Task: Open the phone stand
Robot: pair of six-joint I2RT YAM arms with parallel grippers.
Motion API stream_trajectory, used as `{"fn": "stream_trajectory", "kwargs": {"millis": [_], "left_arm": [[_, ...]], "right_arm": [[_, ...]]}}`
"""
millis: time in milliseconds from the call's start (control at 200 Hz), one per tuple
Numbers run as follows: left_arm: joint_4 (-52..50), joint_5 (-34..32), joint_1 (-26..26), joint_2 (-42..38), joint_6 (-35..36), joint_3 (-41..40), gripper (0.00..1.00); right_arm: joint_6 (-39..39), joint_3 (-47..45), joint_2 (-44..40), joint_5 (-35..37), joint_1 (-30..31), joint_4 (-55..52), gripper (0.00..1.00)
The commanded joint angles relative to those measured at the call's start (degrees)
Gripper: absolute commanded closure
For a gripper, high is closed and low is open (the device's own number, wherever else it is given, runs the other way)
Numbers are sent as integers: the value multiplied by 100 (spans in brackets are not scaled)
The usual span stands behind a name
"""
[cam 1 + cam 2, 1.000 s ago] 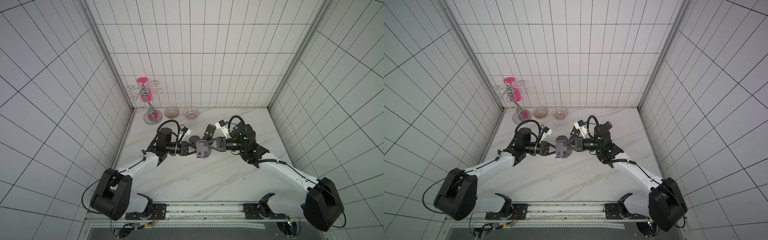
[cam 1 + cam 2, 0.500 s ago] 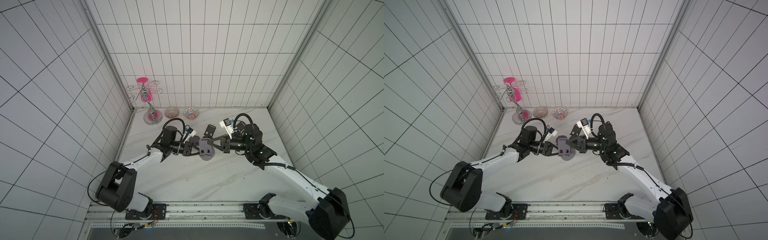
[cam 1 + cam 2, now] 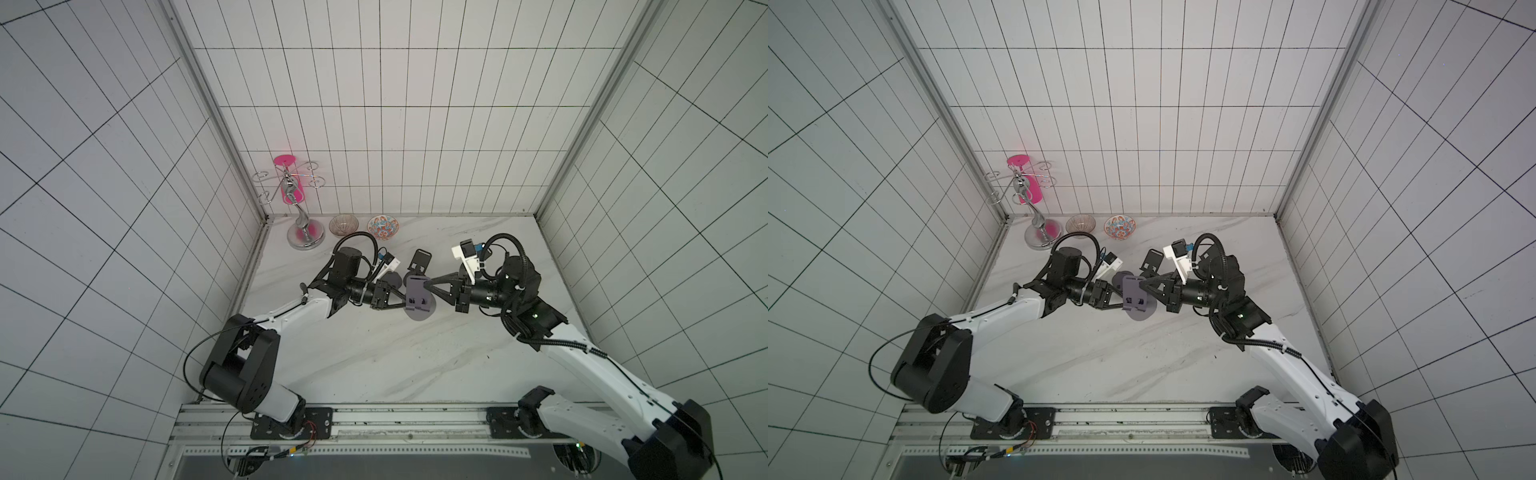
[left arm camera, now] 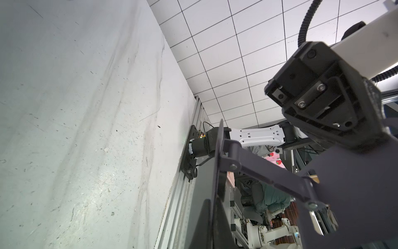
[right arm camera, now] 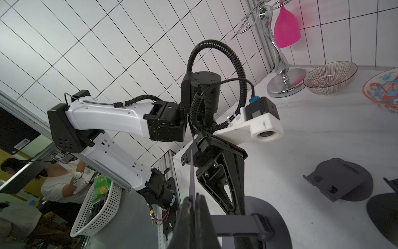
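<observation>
The grey phone stand point(image 3: 417, 297) point(image 3: 1133, 297) hangs in the air over the middle of the table, held between both arms. My left gripper point(image 3: 405, 306) point(image 4: 212, 207) is shut on the thin round base point(image 4: 218, 163), seen edge-on between its fingers. My right gripper point(image 3: 427, 285) point(image 5: 193, 200) is shut on the edge of the flat support plate point(image 4: 355, 176). The hinged arm point(image 5: 234, 220) spans from plate to base point(image 5: 265, 207), and the two stand apart at an angle.
Three more dark stands point(image 5: 338, 181) point(image 5: 385, 204) sit on the marble table point(image 3: 374, 365) behind the held one. At the back left stand a chrome glass rack point(image 3: 305, 239) with a pink glass, and two bowls point(image 3: 343, 225) point(image 3: 382, 227).
The held stand has drifted a little to the right with both grippers. Its round base has swung out below the plate, so the stand is spread wider than a second ago.
</observation>
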Motion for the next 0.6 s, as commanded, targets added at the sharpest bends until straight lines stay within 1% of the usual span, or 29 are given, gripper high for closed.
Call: {"fn": "stream_trajectory", "kwargs": {"millis": [0, 140, 275, 440, 460, 480, 510, 565, 595], "left_arm": [[-1445, -1149, 12, 585, 176, -307, 100], [-1444, -1243, 10, 691, 186, -256, 100], [-1105, -1257, 11, 644, -147, -168, 100], [-684, -1283, 16, 465, -722, -65, 100], [-623, -1271, 16, 412, -791, -44, 97], [-572, -1253, 16, 360, -857, -25, 91], [-557, -1240, 20, 279, -921, 12, 79], [-568, -1230, 17, 133, -991, 96, 62], [-596, -1224, 26, 53, -1017, 130, 55]], "right_arm": [[-507, 358, -560, 3, -96, 1913, 100], [-252, 407, -349, -121, -132, 2227, 100], [-125, 154, -529, -48, -127, 2210, 100], [-182, 45, -785, -121, -126, 1811, 100], [-163, 26, -813, -128, -128, 1796, 100], [-154, 6, -835, -141, -126, 1770, 100], [-154, -16, -870, -165, -134, 1700, 100], [-246, -21, -955, -145, -135, 1449, 100], [-279, -34, -1008, -135, -151, 1347, 100]]}}
